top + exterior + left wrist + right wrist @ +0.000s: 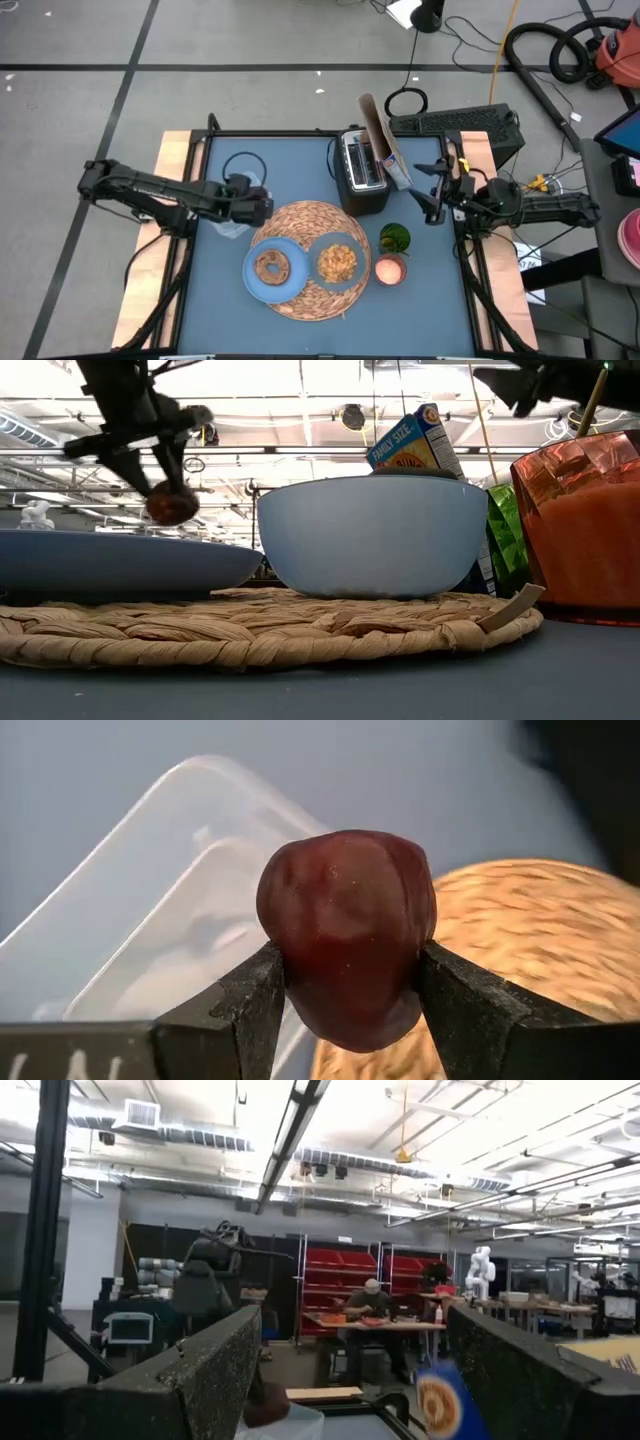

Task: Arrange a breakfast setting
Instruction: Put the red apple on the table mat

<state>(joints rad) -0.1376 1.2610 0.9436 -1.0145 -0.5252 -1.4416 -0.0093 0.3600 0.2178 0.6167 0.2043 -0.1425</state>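
Note:
A round woven straw mat lies at the table's middle. On it rest a light-blue plate bearing a brown bagel and a bowl of tan cereal. An orange-pink cup stands just off the mat's right edge. My left gripper hovers at the mat's left far edge, over a clear tub, shut on a small dark-red fruit. My right gripper is raised at the table's right side, open and empty. My left gripper pinches the dark-red fruit by two opposite sides between its two fingers. The fingers slant down from above and hold the fruit at their free ends. The fruit hangs lifted clear, above the tub and beside the mat.
A black-and-silver toaster stands behind the mat, with a cereal box leaning at its right. A green object sits behind the cup. A person sits at a desk far off in the room.

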